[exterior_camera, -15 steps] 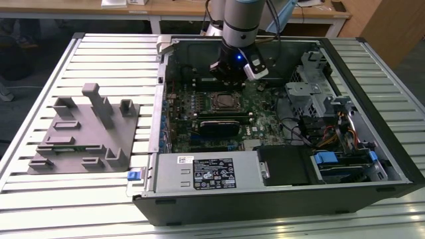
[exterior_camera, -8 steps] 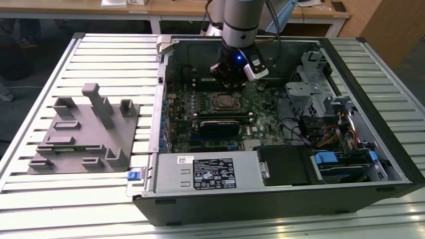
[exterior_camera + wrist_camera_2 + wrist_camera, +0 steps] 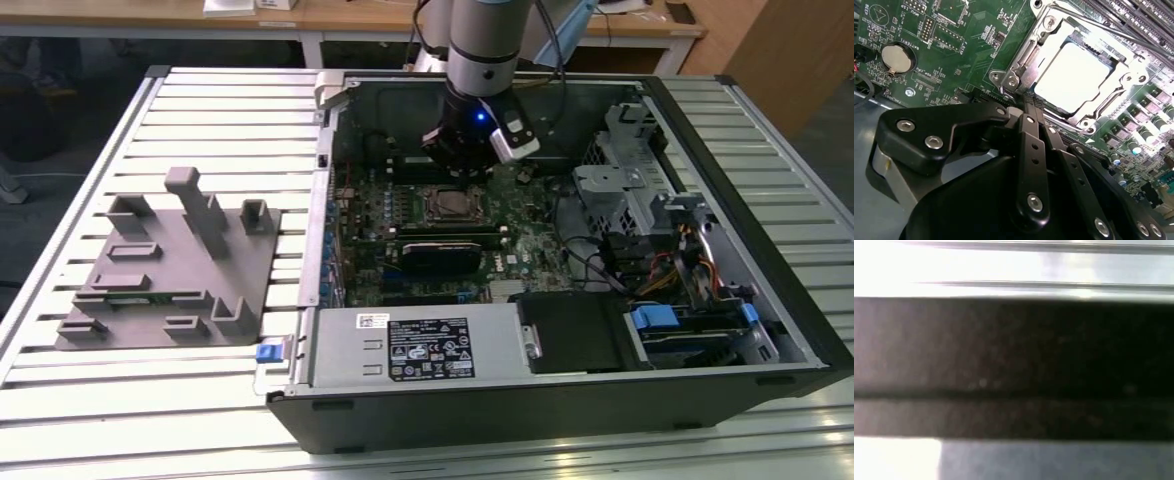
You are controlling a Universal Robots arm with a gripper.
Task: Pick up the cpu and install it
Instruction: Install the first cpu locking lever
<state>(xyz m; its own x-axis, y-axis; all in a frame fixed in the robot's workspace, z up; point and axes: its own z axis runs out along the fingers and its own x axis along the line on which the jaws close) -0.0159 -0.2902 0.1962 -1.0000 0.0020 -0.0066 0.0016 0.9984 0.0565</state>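
One arm: grey Universal Robots arm (image 3: 481,45) reaching down into the open black computer case (image 3: 747,180), which lies on its side on the slatted metal surface (image 3: 80,180).
Gripper: black gripper (image 3: 1026,102), fingers pinched together with nothing between them, tips right at the edge of the socket frame in the second wrist view; in the exterior view it hangs just above the socket.
Cpu: small flat square cpu with a pale silver-white top (image 3: 1074,75), already sitting inside the dark metal-rimmed socket frame (image 3: 1014,80) on the green motherboard (image 3: 964,55).
Fixture: grey plastic fixture with upright blocks (image 3: 174,260), on the surface toward the exterior view's left, well apart from the case.
First wrist view: blurry dark band, can't make out anything.
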